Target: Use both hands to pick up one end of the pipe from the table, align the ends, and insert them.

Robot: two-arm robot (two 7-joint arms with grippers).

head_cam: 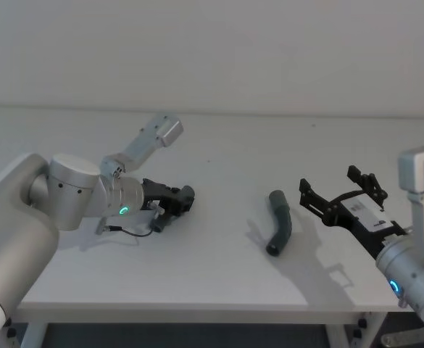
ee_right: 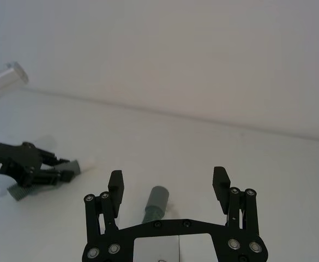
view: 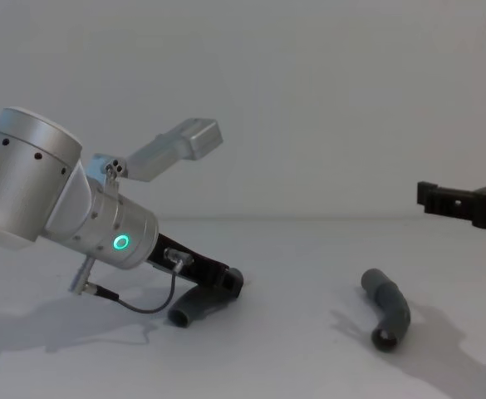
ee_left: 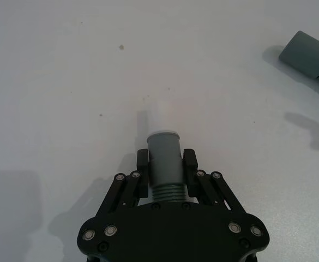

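Observation:
Two dark grey bent pieces make up the pipe. My left gripper (head_cam: 180, 200) (ee_left: 166, 164) (view: 231, 283) is shut on one piece (ee_left: 164, 155) (view: 194, 306) at the table's left, its lower end at the table (head_cam: 212, 275) surface. The piece's round open end points forward past the fingers (ee_left: 143, 164). The other piece (head_cam: 280, 221) (view: 390, 312) (ee_right: 157, 202) lies loose right of centre. My right gripper (head_cam: 329, 180) (ee_right: 168, 179) (view: 465, 201) hovers open above and just right of it, holding nothing.
A white wall runs along the table's far edge. A silver part of the left arm (head_cam: 161, 133) sticks up behind the left gripper. A thin black cable (view: 135, 303) hangs under the left wrist. Bare table lies between the two pieces.

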